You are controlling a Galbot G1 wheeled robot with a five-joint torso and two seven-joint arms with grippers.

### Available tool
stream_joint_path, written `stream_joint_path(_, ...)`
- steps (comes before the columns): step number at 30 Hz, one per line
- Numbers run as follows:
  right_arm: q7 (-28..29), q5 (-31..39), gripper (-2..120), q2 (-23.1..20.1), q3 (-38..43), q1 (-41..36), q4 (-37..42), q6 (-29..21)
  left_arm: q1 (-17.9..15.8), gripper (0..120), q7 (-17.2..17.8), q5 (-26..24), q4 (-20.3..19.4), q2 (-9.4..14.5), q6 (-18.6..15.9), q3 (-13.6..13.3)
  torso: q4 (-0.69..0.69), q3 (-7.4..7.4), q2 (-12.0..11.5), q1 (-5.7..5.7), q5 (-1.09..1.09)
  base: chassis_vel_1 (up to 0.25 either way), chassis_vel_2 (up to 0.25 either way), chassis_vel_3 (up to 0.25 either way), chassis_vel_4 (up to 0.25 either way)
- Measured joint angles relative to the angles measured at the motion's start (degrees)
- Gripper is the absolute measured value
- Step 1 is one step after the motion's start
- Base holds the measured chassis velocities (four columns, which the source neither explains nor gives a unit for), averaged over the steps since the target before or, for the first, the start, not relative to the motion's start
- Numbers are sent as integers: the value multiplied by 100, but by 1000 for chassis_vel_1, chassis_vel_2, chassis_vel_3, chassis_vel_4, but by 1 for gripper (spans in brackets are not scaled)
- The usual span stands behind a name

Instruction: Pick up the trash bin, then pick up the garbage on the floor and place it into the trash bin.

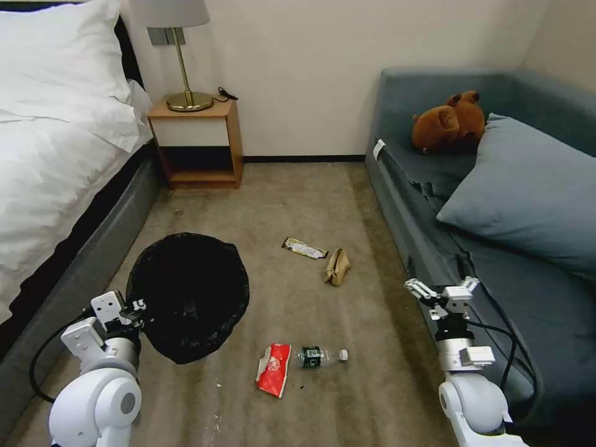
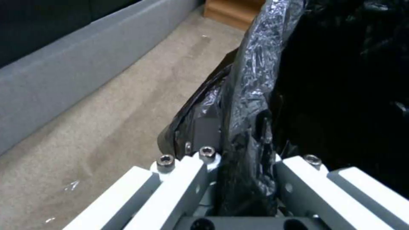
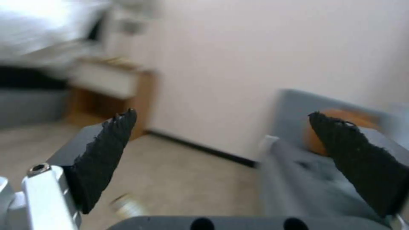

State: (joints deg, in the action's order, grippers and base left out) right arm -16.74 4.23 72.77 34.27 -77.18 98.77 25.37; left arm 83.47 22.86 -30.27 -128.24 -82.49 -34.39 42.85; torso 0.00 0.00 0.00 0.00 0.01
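Head view puts the trash bin on the robot's left side of the carpet, its black-lined mouth tipped toward the camera, with the left gripper at its near-left rim. From the left wrist view, the left gripper is clamped across a fold of the crinkly bag and the rim beneath it, so the trash bin looks held rather than merely touched.

The right gripper hangs beside the sofa edge, its jaws spread wide with nothing between them; the right wrist view shows the dark fingertips well apart, pointing toward the far wall.

The garbage lies between the two arms. The snack packet and the small bottle rest side by side just right of the bin, the bottle's long axis running left to right, cap toward the right arm. The crumpled paper and bar wrapper lie farther forward.

All four pieces sit left of and below the free gripper, which is judged the nearer hand; the bottle seems the easiest first reach, with the jaws closing across its width.
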Motion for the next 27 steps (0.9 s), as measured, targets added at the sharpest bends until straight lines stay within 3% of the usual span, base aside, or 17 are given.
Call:
stream_joint_path(2,-1166,-11,100,-283,-93,265,-346,-119,-51,1,-59,-7,22,19,4,1,0,0,0,0,0,0,0,0,0)
stream_joint_path(3,-1166,-11,100,-283,-93,265,-346,-119,-51,1,-59,-7,22,19,4,1,0,0,0,0,0,0,0,0,0)
stream_joint_path(5,-2122,-121,100,-552,-330,572,-617,-454,-115,1,-79,-15,92,70,12,49,0,0,0,0,-2,0,0,0,0)
stream_joint_path(11,-2761,-593,100,-710,-1210,1189,-1325,-547,-147,1,-101,3,182,40,43,91,1,0,0,0,-2,0,0,0,0)
stream_joint_path(16,-3948,-1370,100,-549,-1908,1866,-2188,-447,-140,1,-204,177,259,-17,165,95,0,1,0,0,-1,0,0,0,0)
stream_joint_path(19,-4226,-1531,100,-429,-2259,2189,-2697,-318,-143,1,-224,270,310,-61,216,101,2,0,0,0,-3,0,0,0,0)
stream_joint_path(27,-4299,-1834,100,-121,-2935,2983,-4014,86,-127,1,-301,577,317,-304,385,101,0,1,0,1,-1,0,0,0,0)
